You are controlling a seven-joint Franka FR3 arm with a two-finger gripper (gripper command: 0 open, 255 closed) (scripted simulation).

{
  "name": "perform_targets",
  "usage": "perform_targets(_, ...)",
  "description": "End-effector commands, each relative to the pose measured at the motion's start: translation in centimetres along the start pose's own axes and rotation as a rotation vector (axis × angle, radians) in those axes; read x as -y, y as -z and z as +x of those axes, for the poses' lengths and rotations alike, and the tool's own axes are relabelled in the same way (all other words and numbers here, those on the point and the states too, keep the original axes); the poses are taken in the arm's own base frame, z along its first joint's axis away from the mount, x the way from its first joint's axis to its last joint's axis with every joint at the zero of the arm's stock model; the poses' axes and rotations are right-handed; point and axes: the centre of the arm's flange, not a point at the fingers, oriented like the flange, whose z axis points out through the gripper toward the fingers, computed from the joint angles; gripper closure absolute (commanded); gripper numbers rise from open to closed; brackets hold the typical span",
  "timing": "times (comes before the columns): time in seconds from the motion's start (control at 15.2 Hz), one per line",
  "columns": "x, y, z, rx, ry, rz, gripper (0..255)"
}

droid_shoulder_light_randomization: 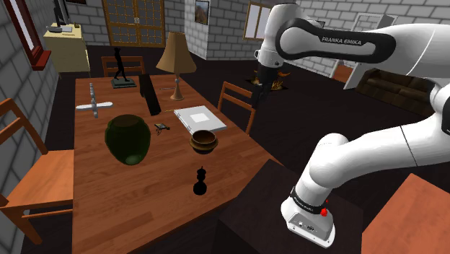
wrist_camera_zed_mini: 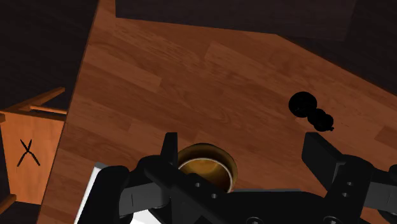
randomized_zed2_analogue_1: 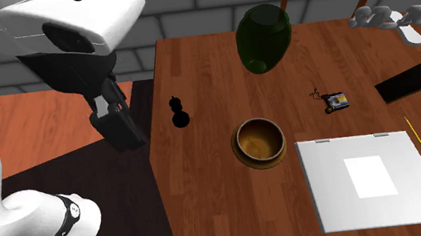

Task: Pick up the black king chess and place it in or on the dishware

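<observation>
Black hand [randomized_zed2_analogue_1: 123, 133] hangs beside the counter's [randomized_zed2_analogue_1: 209, 55] edge at the second exterior view's left; you have its fingers [wrist_camera_zed_mini: 170, 149] spread wide, nothing between them. Next over, the black king [randomized_zed2_analogue_1: 178, 113] stands upright on the wood, apart from the hand. Brown bowl [randomized_zed2_analogue_1: 239, 143] sits near the king, further right, not touching it. Dark green vase [randomized_zed2_analogue_1: 263, 37] behind them; white pad [randomized_zed2_analogue_1: 372, 179] lies flat at far right.

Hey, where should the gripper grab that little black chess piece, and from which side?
Probably from straight above, closing on the narrow waist below its head. The black chess piece stands upright on a wider round base, with the brown bowl apart from it, so the open gripper has room either side.
</observation>
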Motion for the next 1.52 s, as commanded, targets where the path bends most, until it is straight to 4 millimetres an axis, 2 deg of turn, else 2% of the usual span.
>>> perform_targets(0.0, 0.0, 0.0, 0.0, 0.000, 0.000, 0.000, 0)
perform_targets(1.45, 17.0, -21.1, 9.8, 0.051, -0.053, 0.051, 0)
